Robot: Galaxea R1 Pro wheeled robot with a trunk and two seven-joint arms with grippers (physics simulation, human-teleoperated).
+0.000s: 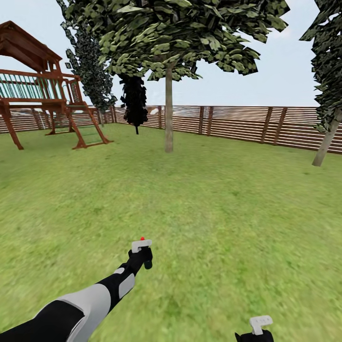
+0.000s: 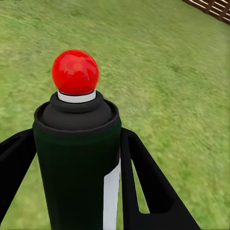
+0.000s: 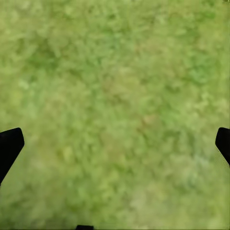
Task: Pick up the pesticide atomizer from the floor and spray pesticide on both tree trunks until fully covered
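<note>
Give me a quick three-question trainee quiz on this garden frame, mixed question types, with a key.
1. True or false: the left hand holds the pesticide atomizer.
2. What colour is the dot on the atomizer's top? A red, B green, C blue.
3. Fill in: the right hand is open over bare ____.

Key: 1 true, its fingers flank the bottle. 2 A. 3 lawn; the two tree trunks stand far ahead by the fence.
</note>
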